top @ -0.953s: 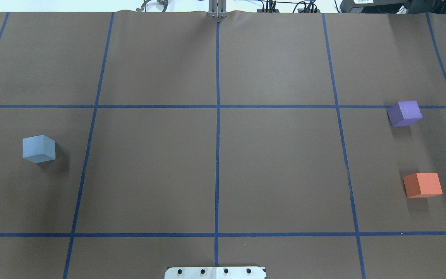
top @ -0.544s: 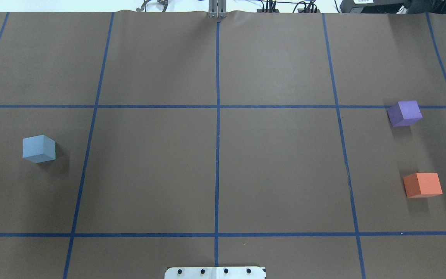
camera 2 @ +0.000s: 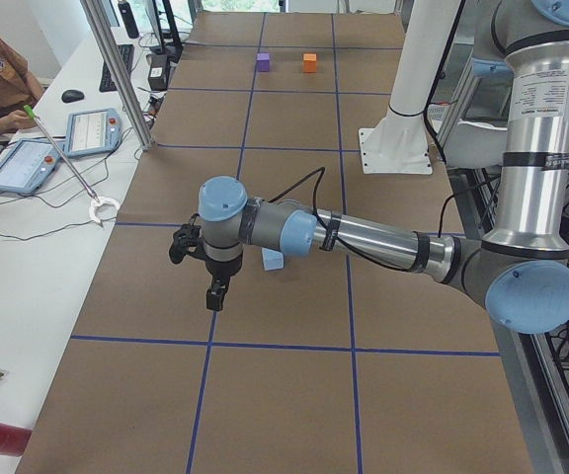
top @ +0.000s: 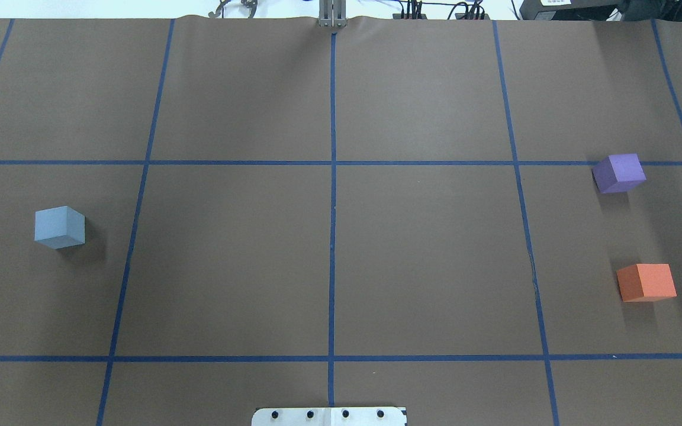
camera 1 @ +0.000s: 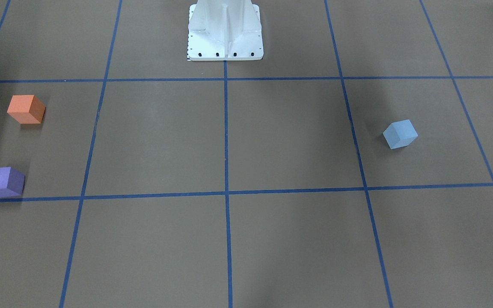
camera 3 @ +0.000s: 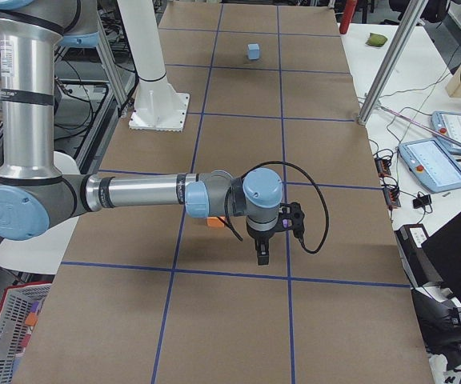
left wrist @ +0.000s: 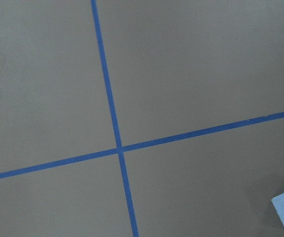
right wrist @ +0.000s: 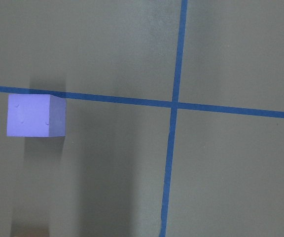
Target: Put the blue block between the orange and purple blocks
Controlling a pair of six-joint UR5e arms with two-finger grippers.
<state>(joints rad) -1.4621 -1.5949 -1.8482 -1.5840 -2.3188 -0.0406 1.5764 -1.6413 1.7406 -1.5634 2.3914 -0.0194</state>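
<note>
On the robot's left side of the brown surface, the blue block sits alone. It is well apart from the purple block and the orange block, which stand near each other at the far right with a gap between them. The left hand hangs near the blue block, and the right hand near the orange block (only the side views show them, so I cannot tell whether either is wide or narrow).

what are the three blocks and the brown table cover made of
Blue block, orange block and purple block: likely foam, matte, no glare; the purple one's face shows small dents. Table cover: seems to be brown paper, matte, rippled along its far edge.
</note>
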